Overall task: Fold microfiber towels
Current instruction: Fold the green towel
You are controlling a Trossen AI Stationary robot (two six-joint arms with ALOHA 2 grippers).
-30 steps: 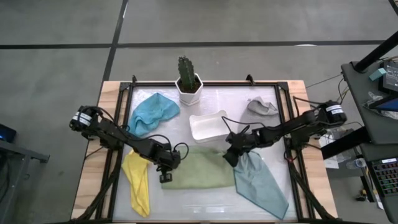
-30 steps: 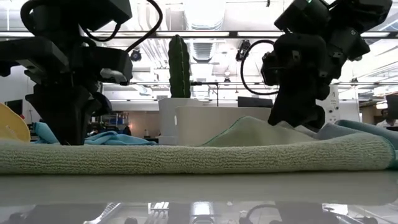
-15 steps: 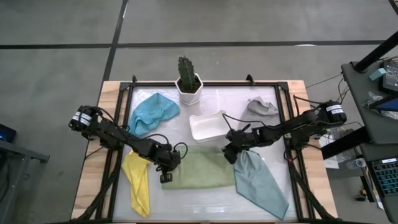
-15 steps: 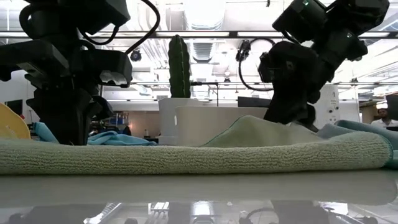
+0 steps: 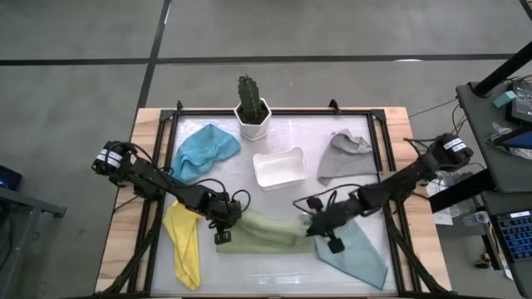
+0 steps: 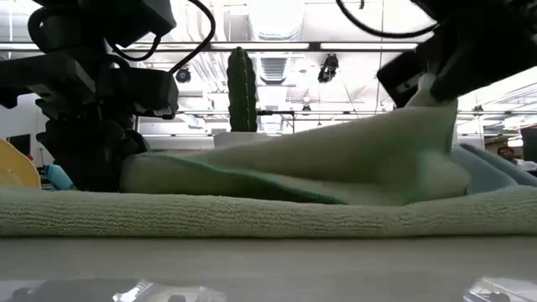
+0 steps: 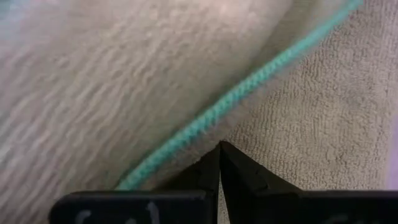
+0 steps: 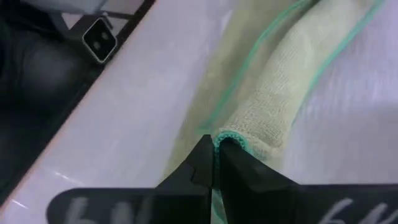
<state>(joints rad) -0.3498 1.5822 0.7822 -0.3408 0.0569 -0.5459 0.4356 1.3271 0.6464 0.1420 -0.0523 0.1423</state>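
The olive green towel (image 5: 262, 230) lies across the near middle of the table. Its far right part (image 6: 369, 151) is raised and drawn over the layer below. My right gripper (image 5: 319, 230) is shut on that part at the towel's right end. My left gripper (image 5: 223, 226) is shut and stands on the towel's left end, pointing steeply down. The yellow towel (image 5: 183, 242) lies near left, the blue towel (image 5: 204, 149) far left, and the grey towel (image 5: 345, 155) far right. The pale teal towel (image 5: 356, 253) lies flat at the near right, partly under my right gripper. My left gripper presses its shut fingertips (image 7: 211, 171) down on the olive green towel near its left end (image 7: 261, 143), beside a teal-stitched edge; it comes steeply from above. That end stays flat on the table. My right gripper pinches the towel's teal-stitched edge (image 8: 229, 139) at its far right corner between its two fingers, slanting down from the table's right. The held part is lifted and slopes down toward my left gripper; the layer below stays on the table.
A white tray (image 5: 278, 168) stands at the table's middle, just beyond the green towel. A cactus in a white pot (image 5: 252, 112) stands at the far edge. A black frame (image 5: 382, 166) runs around the work surface.
My right gripper has shut on the olive green towel's far right corner, rolled, and gone toward the table's near edge and a little up. The towel's far right part has lifted and folded over toward the near edge; its left end has stayed under my left gripper.
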